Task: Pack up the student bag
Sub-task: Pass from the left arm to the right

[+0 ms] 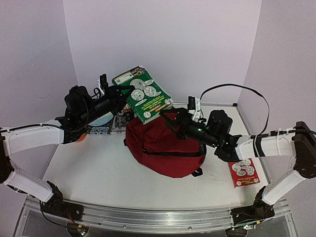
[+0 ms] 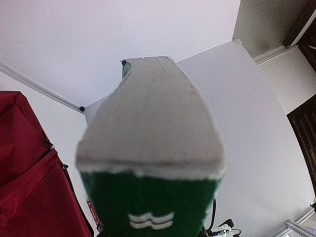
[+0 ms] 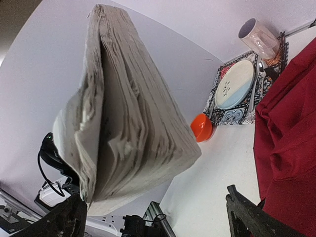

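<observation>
The student bag (image 1: 165, 145), dark red with black zips, slumps in the middle of the table and also fills the edge of both wrist views (image 2: 24, 173) (image 3: 286, 148). Above its far side hangs a thick green book (image 1: 144, 94), tilted, with my left gripper (image 1: 121, 93) shut on its left edge. In the left wrist view the book (image 2: 150, 197) hides the fingers. My right gripper (image 1: 174, 117) stands open over the bag's top, just under the book's lower corner. Its view shows the book's page edges (image 3: 128, 113) and the wide-apart fingers (image 3: 249, 217), which touch nothing.
A small red book (image 1: 243, 173) lies on the table at the right. Behind the left arm, a patterned placemat (image 1: 106, 129) carries a plate (image 3: 234, 84), with a mug (image 3: 259, 37) and an orange bowl (image 3: 201, 127) beside it. White walls close the back and sides.
</observation>
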### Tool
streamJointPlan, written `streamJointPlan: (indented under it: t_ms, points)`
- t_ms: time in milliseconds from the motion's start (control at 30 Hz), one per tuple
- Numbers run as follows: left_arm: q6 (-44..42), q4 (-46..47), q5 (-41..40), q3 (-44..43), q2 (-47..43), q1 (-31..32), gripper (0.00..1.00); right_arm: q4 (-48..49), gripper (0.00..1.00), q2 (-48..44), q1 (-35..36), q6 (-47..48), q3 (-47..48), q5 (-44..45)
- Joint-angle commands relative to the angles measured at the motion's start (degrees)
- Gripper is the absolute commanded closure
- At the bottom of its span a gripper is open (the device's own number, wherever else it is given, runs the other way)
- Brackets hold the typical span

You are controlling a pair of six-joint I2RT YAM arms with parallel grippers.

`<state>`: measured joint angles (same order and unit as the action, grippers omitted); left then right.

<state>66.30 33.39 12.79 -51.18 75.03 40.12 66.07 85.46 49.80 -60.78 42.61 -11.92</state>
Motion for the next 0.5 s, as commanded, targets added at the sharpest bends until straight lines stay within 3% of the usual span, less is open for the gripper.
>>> streamJointPlan:
  t_ms: [0, 233, 467]
  points:
    - [1.14, 9.37, -0.49, -1.83, -2.69, -0.22, 1.0, 10.75, 0.02, 0.53, 0.41, -0.7, 2.07, -1.65]
    - [3.35, 10.52, 0.66, -0.94, -1.11, -0.21, 1.0, 12.74, 0.02, 2.41, 0.65, 0.97, 6.64, -5.51]
    - [4.71, 10.92, 1.97, 0.62, -1.13, -0.22, 1.0, 13.77, 0.03, 1.83, 0.67, 3.21, 8.33, -3.72]
